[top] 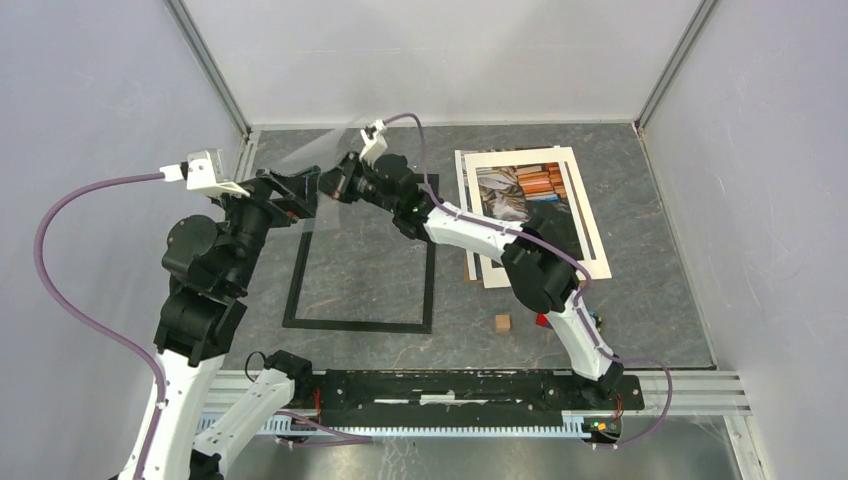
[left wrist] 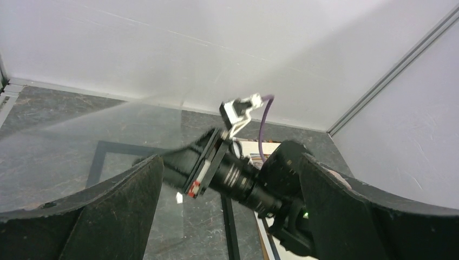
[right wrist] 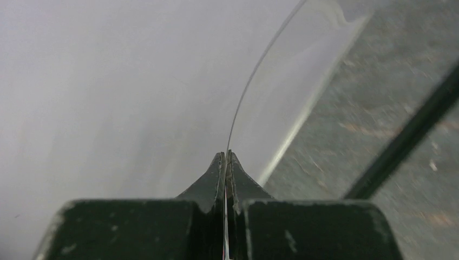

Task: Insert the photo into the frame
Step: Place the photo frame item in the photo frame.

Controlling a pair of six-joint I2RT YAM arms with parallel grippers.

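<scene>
Frame (top: pixel 360 325) lies flat on the grey surface (top: pixel 640 300), left of the photo (top: pixel 520 185), which shows through a white mat (top: pixel 592 230). Right gripper (right wrist: pixel 225 158) is pinched on a clear sheet (right wrist: pixel 303 81) above the frame's far edge; left gripper (top: pixel 303 192) gapes wide beside it.

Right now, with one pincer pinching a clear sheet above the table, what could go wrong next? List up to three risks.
The right pincer grips the clear sheet only at its edge, and the sheet bows; it might slip out or twist.
The left pincer stands open close to the right one; the arms may bump.
The sheet hangs tilted near the frame's far end, so it could land crooked across an edge.
</scene>
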